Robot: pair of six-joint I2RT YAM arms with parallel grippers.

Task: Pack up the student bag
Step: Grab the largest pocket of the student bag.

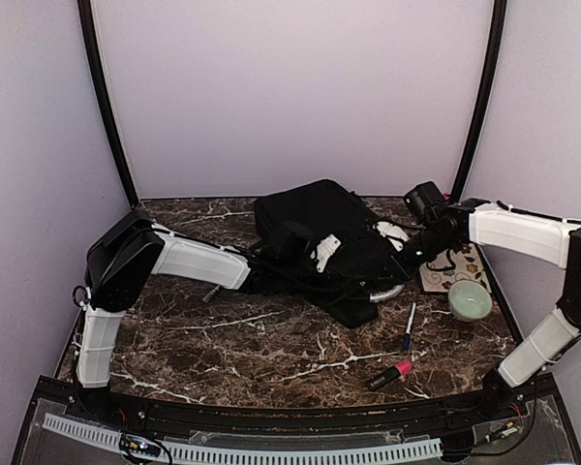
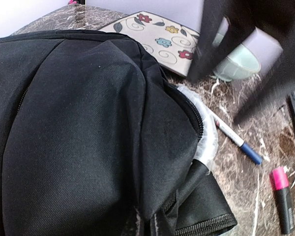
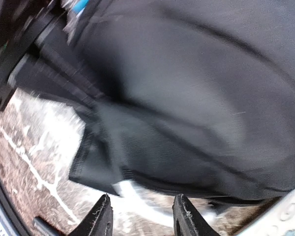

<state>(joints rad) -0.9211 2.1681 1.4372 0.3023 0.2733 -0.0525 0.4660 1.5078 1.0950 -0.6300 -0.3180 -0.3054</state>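
Observation:
The student bag point(image 1: 315, 218) is a large black backpack lying flat at the middle back of the table. It fills the left wrist view point(image 2: 88, 128). My left gripper point(image 1: 310, 257) reaches over its near side, and bag fabric is gathered into a fold between its jaws point(image 2: 152, 223), so it looks shut on the bag. A clear plastic piece point(image 2: 205, 132) sticks out at the bag's zipper edge. My right gripper point(image 1: 414, 254) is at the bag's right edge. In the blurred right wrist view it is open and empty point(image 3: 143, 216), just above the table beside the bag's hem point(image 3: 137, 157).
To the right of the bag lie a flowered notebook point(image 1: 455, 269), a pale green bowl point(image 1: 470, 300), a blue-capped pen point(image 1: 408, 326) and a pink highlighter point(image 1: 389, 374). They also show in the left wrist view: notebook point(image 2: 157, 37), bowl point(image 2: 238, 61), pen point(image 2: 236, 137), highlighter point(image 2: 281, 196).

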